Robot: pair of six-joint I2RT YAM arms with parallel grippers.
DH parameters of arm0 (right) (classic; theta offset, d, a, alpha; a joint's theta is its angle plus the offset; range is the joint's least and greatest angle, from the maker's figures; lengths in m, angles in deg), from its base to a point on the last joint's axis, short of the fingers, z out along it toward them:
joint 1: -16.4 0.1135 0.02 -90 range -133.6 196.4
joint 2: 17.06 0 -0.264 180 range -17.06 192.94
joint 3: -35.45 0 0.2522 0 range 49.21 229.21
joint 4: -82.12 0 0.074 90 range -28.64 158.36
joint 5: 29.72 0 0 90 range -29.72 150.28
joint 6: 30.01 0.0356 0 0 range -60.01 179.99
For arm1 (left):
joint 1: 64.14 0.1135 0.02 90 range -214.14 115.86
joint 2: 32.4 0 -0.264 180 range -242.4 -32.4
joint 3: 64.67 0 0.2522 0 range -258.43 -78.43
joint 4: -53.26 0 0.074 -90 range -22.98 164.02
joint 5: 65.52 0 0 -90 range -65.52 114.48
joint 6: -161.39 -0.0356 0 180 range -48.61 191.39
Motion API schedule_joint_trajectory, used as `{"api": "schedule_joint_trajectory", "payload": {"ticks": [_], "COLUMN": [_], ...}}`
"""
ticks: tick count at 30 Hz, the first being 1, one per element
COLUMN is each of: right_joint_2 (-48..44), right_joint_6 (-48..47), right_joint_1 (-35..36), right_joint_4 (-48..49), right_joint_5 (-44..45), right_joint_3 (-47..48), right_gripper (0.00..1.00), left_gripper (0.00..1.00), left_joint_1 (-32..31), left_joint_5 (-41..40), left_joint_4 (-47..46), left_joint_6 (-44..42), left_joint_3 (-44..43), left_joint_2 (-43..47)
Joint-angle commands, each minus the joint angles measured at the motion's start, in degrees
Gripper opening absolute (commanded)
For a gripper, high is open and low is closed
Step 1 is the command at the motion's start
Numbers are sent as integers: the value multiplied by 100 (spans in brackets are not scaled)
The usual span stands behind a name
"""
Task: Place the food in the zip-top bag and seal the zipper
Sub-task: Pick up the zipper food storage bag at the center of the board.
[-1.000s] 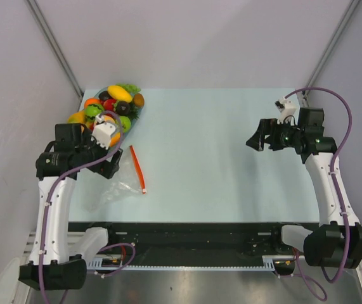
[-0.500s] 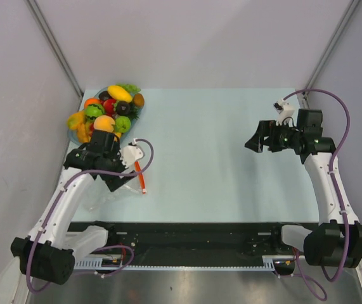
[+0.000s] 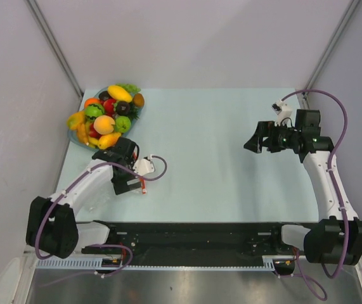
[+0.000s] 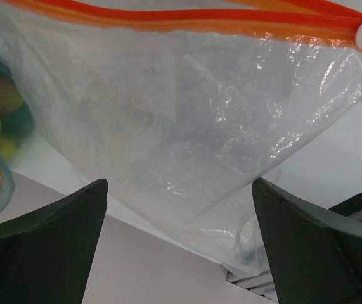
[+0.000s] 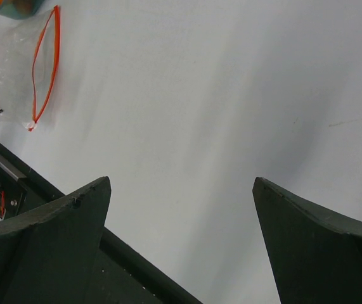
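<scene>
The food [image 3: 108,117] is a pile of glossy toy fruits and vegetables in a bluish dish at the far left of the table. The clear zip-top bag [image 4: 187,114] lies flat and fills the left wrist view, with its red-orange zipper [image 4: 168,16] along the top. In the top view my left arm covers most of the bag, and only a short end of the zipper [image 3: 142,184] shows. My left gripper [image 4: 179,185] is open and empty just over the bag [image 3: 122,185]. My right gripper [image 3: 252,142] is open and empty above the table's right side [image 5: 182,180].
The bluish dish [image 4: 6,180] shows at the left edge of the left wrist view, behind the bag. The right wrist view shows the bag far off with its zipper looped open [image 5: 44,69]. The black rail [image 3: 193,231] runs along the near table edge.
My left arm has swung from beside the dish toward the near edge and folded down, bringing its open gripper over the bag. The right arm has barely moved.
</scene>
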Motion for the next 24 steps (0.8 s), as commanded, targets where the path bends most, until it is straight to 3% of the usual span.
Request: {"api": "schedule_joint_trajectory", "payload": {"ticks": [1,2,4,5,7,8,10,14,19,24], "right_joint_2": [109,118,136,127,145,188,215,277,268,-57], "right_joint_6": [-69,-60,-42,-42,36,72,186,335,1037,2100], "right_joint_1": [70,70,79,87,105,105,105,122,175,490], "right_joint_4": [66,75,92,119,162,180,207,216,259,1172], "right_joint_5": [-122,-131,-192,-219,-228,-219,-192,-385,-938,-1273], "right_joint_3": [41,41,33,33,6,6,15,24,173,296], "right_gripper": [100,100,100,100,100,100,99,100,99,93], "left_gripper": [97,84,73,56,39,16,0,0,0,0], "left_joint_1": [-37,-37,-29,-37,-46,-55,-108,-160,-353,-1477], "left_joint_5": [-110,-57,144,250,618,707,840,1621,2386,1922], "left_joint_4": [-535,-500,-421,-272,-61,-17,54,187,-639,-1535], "left_joint_6": [-360,-395,-518,-562,-659,-685,-677,-459,464,1221], "left_joint_3": [112,103,51,16,-107,-143,-256,-608,-1013,-1004], "left_joint_2": [-301,-354,-425,-425,-355,-320,-198,224,1207,1570]}}
